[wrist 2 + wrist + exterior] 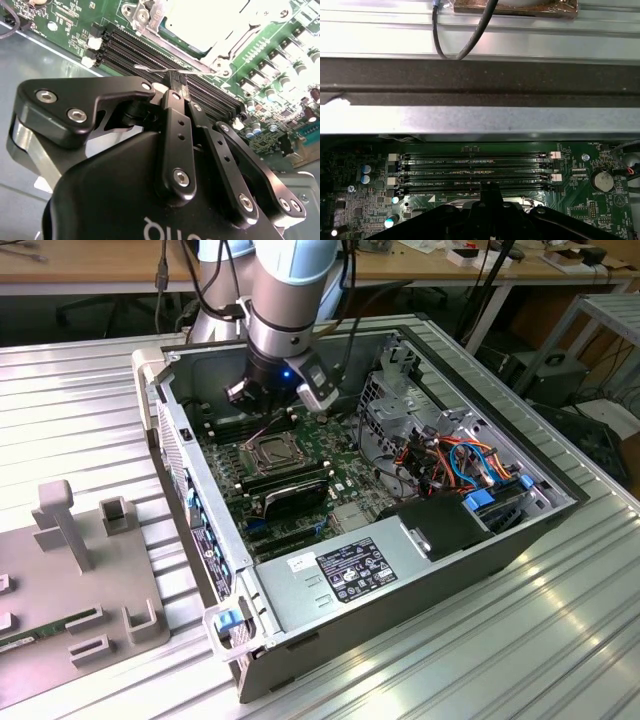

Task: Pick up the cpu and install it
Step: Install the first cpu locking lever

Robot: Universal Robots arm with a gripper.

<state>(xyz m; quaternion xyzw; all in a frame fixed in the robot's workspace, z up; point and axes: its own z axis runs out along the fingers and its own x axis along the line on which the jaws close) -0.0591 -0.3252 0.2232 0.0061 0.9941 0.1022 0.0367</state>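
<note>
Silver-grey arm [285, 300], pale blue joint caps, black screw-studded gripper [179, 82]

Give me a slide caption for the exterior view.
Arm's pincer lowered inside the open computer case, above the motherboard near the CPU socket.

A robotics lab is indicated: an opened computer case [400, 530] is set on a ribbed aluminium table [560, 640], backed by wooden desks [100, 265].

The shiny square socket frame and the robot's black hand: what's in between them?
In the second wrist view, long black memory slots on the green motherboard run between the shiny square socket frame and the black hand.
</note>
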